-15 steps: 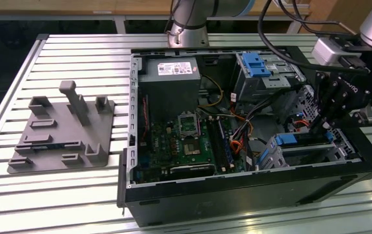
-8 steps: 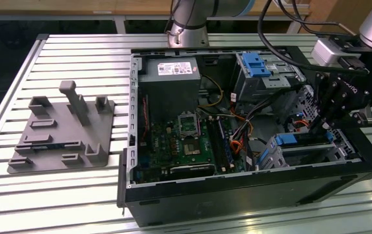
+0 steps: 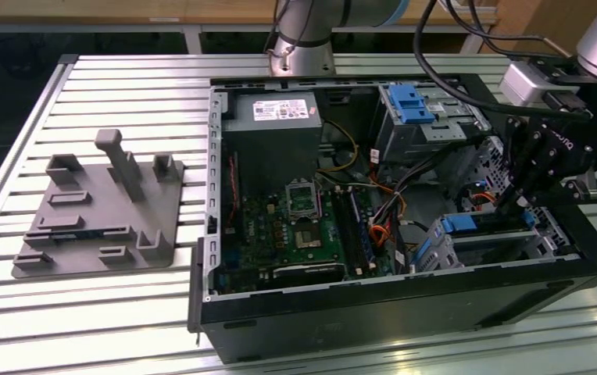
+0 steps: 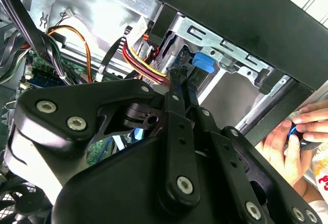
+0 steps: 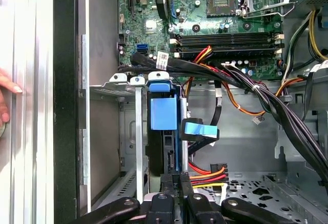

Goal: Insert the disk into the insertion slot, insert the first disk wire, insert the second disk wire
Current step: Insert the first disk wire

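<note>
Claw [image 5: 175, 177] is sitting nearly shut. Its tips are pinching what looks like the black plug of the red-yellow-black power lead [image 5: 207, 175], right at the edge of the disk [image 5: 164, 112]. The second wrist view is showing the same thing: thin fingers [image 4: 177, 111] converging on the plug end, with the lead trailing away.

Risks, my read:
- If the claw isn't sitting square to the disk, the plug could be going in tilted and jamming or bending the connector.
- The lead's stiffness could be twisting the plug out of the pinch.
- The blue-tabbed data cable [image 5: 197, 129] is hanging just beside the fingers and could be snagging them.
- A person's hand [image 4: 284, 144] is resting just outside the case wall, near the arm. That's a pinch hazard if either one is swinging that way.

Containers:
- The disk is standing on edge inside the insertion slot [image 5: 137, 131] with its blue carrier showing, so that step is looking done.
- I can't tell whether the data cable is seated.
- The slot is sitting in the corner of the PC case [image 3: 382, 316] nearest the desk [image 3: 121, 78] edge at the exterior view's right.
- Farther in, the case is holding the motherboard [image 3: 298, 226], the power supply [image 3: 273, 129] and the taller bay with a blue latch [image 3: 413, 105].
- Past the case, a grey fixture [image 3: 101, 211] is lying near the desk edge at the exterior view's left.
</note>
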`<move>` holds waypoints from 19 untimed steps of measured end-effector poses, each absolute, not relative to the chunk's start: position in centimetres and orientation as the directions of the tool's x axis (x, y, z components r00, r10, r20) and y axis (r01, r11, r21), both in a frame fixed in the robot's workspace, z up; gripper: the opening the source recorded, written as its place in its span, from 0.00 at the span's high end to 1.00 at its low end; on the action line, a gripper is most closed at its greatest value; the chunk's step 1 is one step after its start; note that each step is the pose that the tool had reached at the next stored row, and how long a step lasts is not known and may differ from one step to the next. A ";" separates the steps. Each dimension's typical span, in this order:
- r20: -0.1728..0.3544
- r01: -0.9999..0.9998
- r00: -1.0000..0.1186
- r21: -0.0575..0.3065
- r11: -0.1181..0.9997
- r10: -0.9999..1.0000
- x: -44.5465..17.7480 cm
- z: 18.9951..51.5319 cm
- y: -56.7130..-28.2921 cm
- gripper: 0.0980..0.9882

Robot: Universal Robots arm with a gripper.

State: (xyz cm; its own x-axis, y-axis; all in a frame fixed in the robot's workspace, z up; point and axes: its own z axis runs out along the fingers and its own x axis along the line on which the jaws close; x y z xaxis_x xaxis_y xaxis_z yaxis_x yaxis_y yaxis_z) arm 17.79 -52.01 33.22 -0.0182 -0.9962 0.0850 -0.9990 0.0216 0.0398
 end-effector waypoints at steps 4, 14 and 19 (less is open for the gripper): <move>0.085 -0.999 -0.018 0.040 0.022 -0.996 17.8 33.4 -52.0 0.93; 0.085 -0.999 -0.019 0.040 0.022 -0.996 17.8 33.3 -52.2 0.93; 0.085 -0.999 -0.019 0.041 0.022 -0.996 17.8 33.1 -52.2 0.93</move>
